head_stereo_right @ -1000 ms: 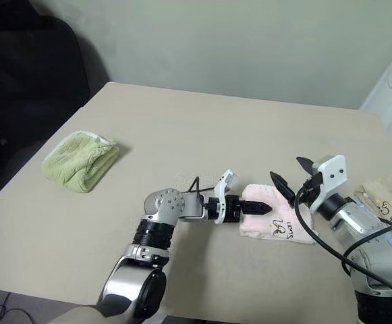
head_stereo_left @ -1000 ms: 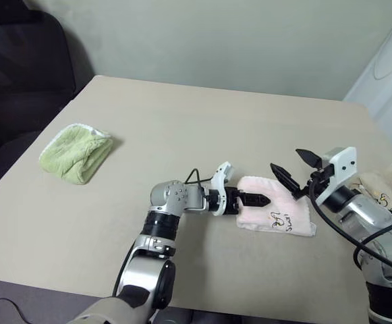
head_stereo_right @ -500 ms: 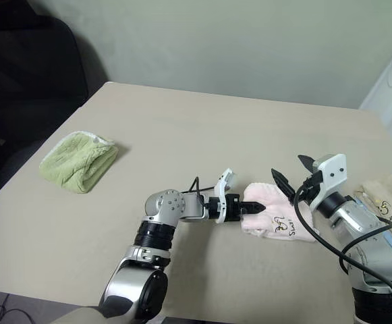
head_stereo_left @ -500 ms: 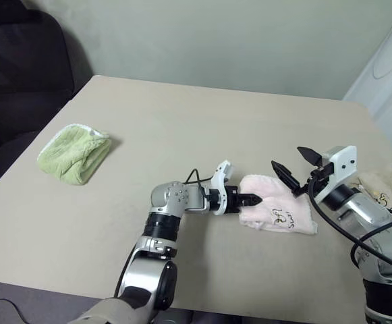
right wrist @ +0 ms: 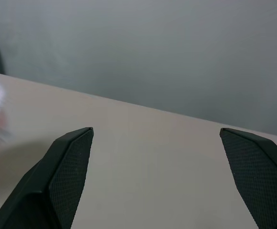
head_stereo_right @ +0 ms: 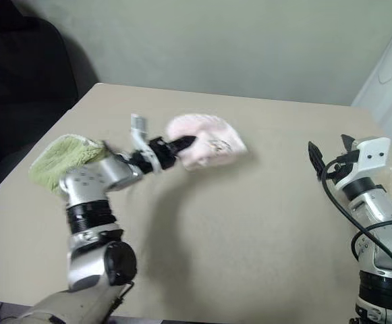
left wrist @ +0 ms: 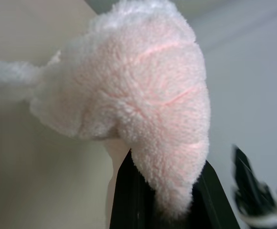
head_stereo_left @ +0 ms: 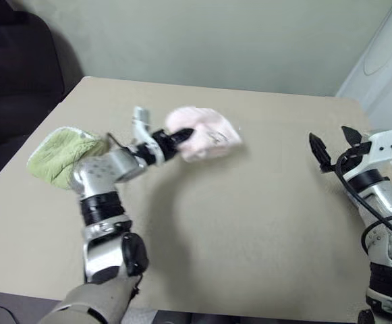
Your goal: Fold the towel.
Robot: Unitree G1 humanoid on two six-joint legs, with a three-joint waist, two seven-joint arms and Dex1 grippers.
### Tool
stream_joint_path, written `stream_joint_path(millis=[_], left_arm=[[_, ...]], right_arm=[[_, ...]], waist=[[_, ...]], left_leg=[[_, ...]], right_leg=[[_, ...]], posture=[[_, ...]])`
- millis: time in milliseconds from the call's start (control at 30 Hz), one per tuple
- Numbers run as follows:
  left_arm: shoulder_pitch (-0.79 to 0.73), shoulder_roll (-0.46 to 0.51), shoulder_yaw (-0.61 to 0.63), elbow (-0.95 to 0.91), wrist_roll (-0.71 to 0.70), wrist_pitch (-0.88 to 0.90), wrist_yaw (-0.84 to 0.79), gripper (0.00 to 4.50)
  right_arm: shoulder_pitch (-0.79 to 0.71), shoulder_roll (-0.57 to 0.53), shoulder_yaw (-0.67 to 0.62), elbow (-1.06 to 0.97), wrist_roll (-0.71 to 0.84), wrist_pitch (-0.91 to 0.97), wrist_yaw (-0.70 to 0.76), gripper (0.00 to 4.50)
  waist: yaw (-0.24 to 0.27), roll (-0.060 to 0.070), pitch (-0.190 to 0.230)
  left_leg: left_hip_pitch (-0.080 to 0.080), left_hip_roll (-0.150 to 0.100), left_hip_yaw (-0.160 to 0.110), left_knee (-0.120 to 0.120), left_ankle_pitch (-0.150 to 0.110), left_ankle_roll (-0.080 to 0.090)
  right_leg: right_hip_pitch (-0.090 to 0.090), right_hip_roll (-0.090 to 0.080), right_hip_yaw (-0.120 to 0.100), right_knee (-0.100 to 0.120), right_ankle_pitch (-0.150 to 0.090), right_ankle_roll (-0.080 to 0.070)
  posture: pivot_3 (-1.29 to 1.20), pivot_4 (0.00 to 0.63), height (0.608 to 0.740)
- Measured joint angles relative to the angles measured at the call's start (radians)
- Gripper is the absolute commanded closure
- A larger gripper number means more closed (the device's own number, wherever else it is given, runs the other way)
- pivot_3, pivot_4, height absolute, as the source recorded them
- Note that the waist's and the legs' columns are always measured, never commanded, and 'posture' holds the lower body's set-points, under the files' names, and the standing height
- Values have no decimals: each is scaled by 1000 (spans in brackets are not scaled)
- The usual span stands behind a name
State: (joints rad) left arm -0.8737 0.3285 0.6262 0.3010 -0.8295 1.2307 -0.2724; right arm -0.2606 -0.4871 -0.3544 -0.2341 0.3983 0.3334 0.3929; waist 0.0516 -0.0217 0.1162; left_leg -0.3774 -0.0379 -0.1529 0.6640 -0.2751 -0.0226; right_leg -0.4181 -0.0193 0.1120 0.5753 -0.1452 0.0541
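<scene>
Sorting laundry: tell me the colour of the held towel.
Pale pink towel, best in the left wrist view.

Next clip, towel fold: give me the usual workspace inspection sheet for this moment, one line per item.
Surface: beige table, bare in the middle.
Job's things: pink towel bunched up, lifted off the table, hanging from the left gripper.
Clutter: green towel folded near the table's left edge.
Grippers: left gripper shut on the pink towel, jaws pinching one end; right gripper open, jaws wide, holding nothing, over the table's right side.
Cables: black cable looping along the right arm; thin black wire at the left wrist.
Surroundings: pale wall behind the table; dark chair at far left; white panel at far right.
</scene>
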Motion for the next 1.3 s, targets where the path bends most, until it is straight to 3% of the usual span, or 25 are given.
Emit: stream_joint_path(millis=[233,400,500,700,933,1300], left_arm=[[-72,352,119,248,53,-253,-27,4495],[-26,472,151,383,82,-347,-47,4495],[58,478,151,408,88,-352,-53,4495],[205,456,117,429,105,-353,-96,2548],[226,454,150,486,104,-389,-117,34],[246,517,236,467,72,-467,-142,34]], right_arm=[[-9,6,70,54,-13,-16,26,0],[-23,14,109,61,-12,-24,41,0],[-23,15,111,63,-12,-28,43,0],[-22,25,132,64,-11,-28,49,0],[-5,49,146,58,-11,-28,50,0],[20,84,191,41,-11,-21,50,0]], waist=[[-1,-1,1],[3,-1,1],[4,-1,0],[3,-3,0],[3,-4,-1],[-2,-4,-1]], left_leg=[[-2,-1,-4,0,-3,3],[-6,-2,-5,0,-3,2],[-6,-2,-6,0,-4,-1],[-7,-1,-6,-1,-4,-5],[-7,-1,-6,-2,-5,-6],[-7,0,-6,-2,-5,-7]], right_leg=[[-3,1,0,0,1,-2],[-6,0,-1,0,2,-5],[-7,0,-2,0,2,-8],[-10,1,-2,2,3,-9],[-10,1,-2,2,3,-10],[-11,5,-1,2,3,-11]], posture=[[0,150,740],[0,150,740],[0,150,740],[0,150,740],[0,150,740],[0,150,740]])
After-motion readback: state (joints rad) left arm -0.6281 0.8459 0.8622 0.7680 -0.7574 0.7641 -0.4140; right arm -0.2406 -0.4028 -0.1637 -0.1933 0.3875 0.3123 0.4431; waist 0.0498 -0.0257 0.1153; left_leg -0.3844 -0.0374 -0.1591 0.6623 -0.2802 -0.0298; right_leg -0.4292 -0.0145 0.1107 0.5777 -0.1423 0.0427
